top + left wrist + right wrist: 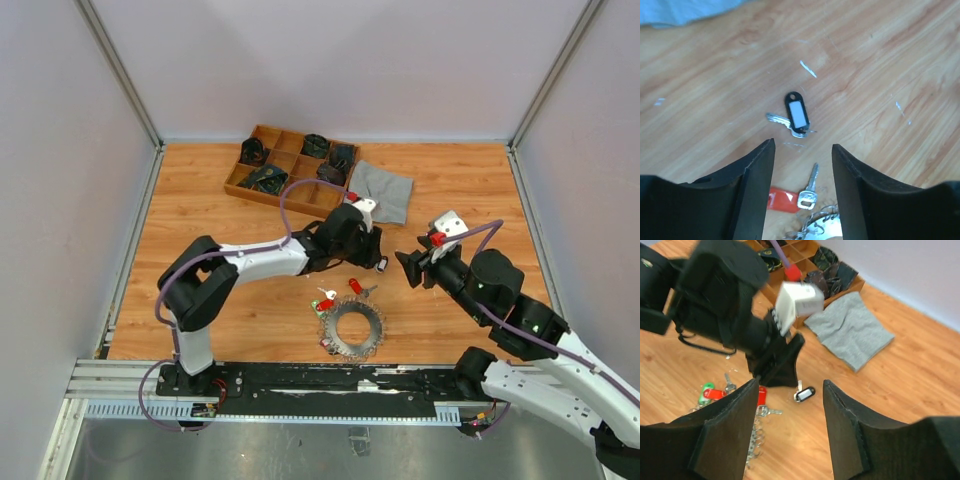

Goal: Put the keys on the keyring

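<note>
A silver key with a black, white-labelled tag [797, 114] lies on the wooden table just ahead of my open left gripper [803, 145], whose fingers hold nothing. Closer in, a key with a red tag [808, 192] lies beside the keyring [826, 224]. In the top view the keyring [352, 328] is a spiky grey disc, with red- and green-tagged keys [324, 300] at its upper left. My left gripper [372, 256] hovers above the black-tagged key [383, 266]. My right gripper [408, 268] is open and empty, facing that key [804, 394] from the right.
A wooden compartment tray [236, 182] holding dark items stands at the back, with a grey cloth [383, 190] to its right. White scraps [808, 69] dot the table. Walls enclose the table on three sides.
</note>
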